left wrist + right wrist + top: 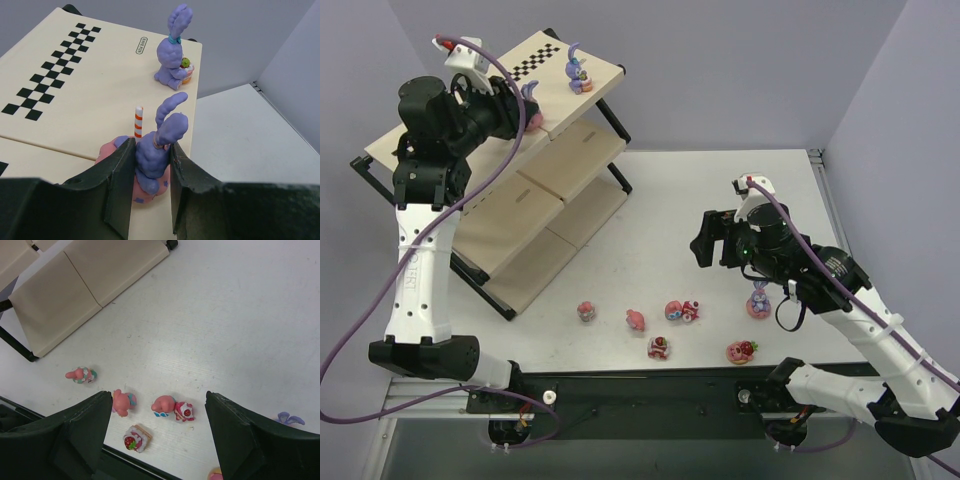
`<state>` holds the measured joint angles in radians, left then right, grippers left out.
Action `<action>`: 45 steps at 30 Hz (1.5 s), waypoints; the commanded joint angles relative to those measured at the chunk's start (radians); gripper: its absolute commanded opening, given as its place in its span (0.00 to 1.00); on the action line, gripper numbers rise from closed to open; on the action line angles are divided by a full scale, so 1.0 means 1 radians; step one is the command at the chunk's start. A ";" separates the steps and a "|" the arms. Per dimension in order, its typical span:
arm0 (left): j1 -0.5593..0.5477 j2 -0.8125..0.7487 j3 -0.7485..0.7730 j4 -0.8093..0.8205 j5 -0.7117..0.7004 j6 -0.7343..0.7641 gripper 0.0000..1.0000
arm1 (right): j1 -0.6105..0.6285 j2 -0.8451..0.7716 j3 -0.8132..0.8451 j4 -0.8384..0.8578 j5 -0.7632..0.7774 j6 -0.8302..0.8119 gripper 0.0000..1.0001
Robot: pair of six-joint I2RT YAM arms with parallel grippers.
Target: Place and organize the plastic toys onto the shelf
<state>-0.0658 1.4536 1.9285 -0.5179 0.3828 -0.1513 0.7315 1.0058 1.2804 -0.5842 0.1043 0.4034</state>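
My left gripper [528,110] is shut on a purple long-eared bunny [152,155] with a pink starred base, which rests on the shelf's top board [75,100]. A second purple bunny [579,72] sits further along that board, near its far corner [172,60]. My right gripper [702,245] hangs open above the table with nothing between its fingers [157,396]. Below it lie several pink toys: a pink figure [123,402], a rounded pink one [163,405] touching a red strawberry one [184,411], and a strawberry-topped square [136,437].
The slanted three-tier shelf [550,190] fills the left of the table. More toys lie in a row near the front edge: a pink one [586,311], a donut with strawberry [741,350], and a purple bunny [758,300] under the right arm.
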 commanded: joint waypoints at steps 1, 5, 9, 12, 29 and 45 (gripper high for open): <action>0.012 -0.013 -0.002 0.067 0.033 -0.017 0.15 | -0.009 -0.024 -0.015 0.021 0.003 0.018 0.77; 0.015 -0.015 0.001 0.070 0.039 -0.027 0.33 | -0.009 -0.029 -0.019 0.021 0.006 0.023 0.77; 0.020 -0.015 0.001 0.078 0.050 -0.037 0.49 | -0.010 -0.033 -0.021 0.021 0.005 0.025 0.77; 0.023 -0.015 0.001 0.079 0.050 -0.039 0.57 | -0.010 -0.033 -0.023 0.021 0.005 0.028 0.77; 0.032 -0.055 0.173 -0.037 -0.087 -0.013 0.86 | -0.066 -0.012 -0.016 -0.038 0.058 0.107 0.80; -0.325 -0.174 -0.054 0.156 0.341 -0.143 0.86 | -0.577 -0.033 -0.242 -0.299 0.035 0.339 0.77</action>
<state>-0.2928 1.2911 1.9377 -0.4313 0.6704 -0.2775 0.1768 0.9817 1.1046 -0.8204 0.1749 0.7086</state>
